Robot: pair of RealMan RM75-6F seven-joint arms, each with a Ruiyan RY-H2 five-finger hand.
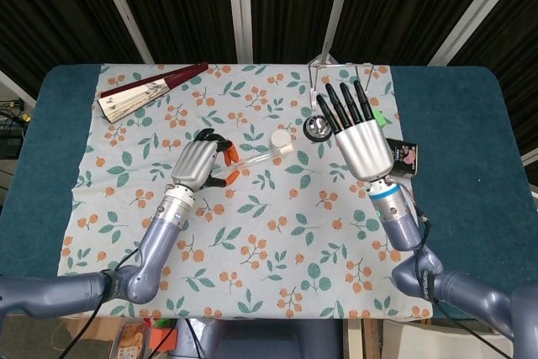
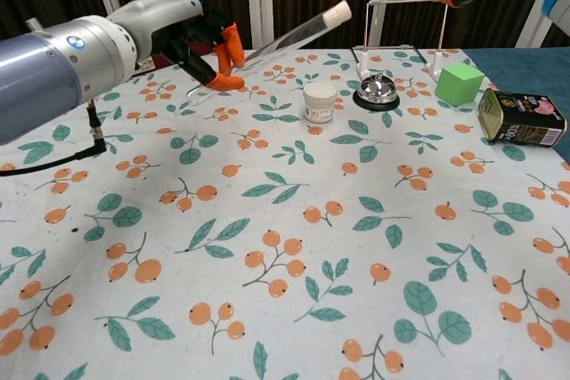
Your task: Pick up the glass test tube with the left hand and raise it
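Step in hand: the lowering. Your left robot hand (image 2: 191, 37) grips the glass test tube (image 2: 280, 39) near its lower end, fingers curled round it, orange fingertips (image 2: 230, 40) bearing on the glass. The tube slants up to the right, its white-capped end high, held clear above the floral worktop (image 2: 294, 246), over the small white jar (image 2: 320, 101). Next move, by judgement: lower it toward the table, grip unchanged, since smooth glass may slide. Left forearm lies low, reaching forward. Your right robot hand (image 1: 360, 134) is released, fingers straight and spread, held high near the bell (image 2: 376, 92).
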